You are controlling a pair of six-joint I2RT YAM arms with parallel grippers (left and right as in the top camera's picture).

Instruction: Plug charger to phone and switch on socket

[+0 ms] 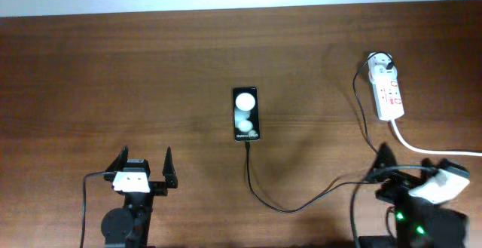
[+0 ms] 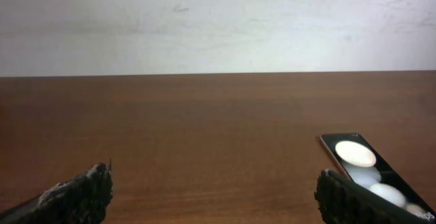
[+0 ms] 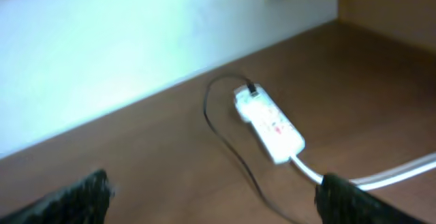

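Observation:
The black phone (image 1: 246, 114) lies mid-table, with two white round spots on it; it also shows at the right of the left wrist view (image 2: 368, 173). The thin black charger cable (image 1: 301, 204) runs from the phone's near end, where its tip touches, curves right and up to the plug on the white power strip (image 1: 388, 91). The strip also shows in the right wrist view (image 3: 271, 123). My left gripper (image 1: 142, 166) is open and empty at the front left. My right gripper (image 1: 410, 172) is open and empty at the front right, near the strip's thick white cord (image 1: 429, 150).
A white wall borders the table's far edge (image 1: 226, 10). The brown wooden tabletop stretches between the phone and both arms. In the right wrist view the white cord (image 3: 381, 176) passes by the right finger.

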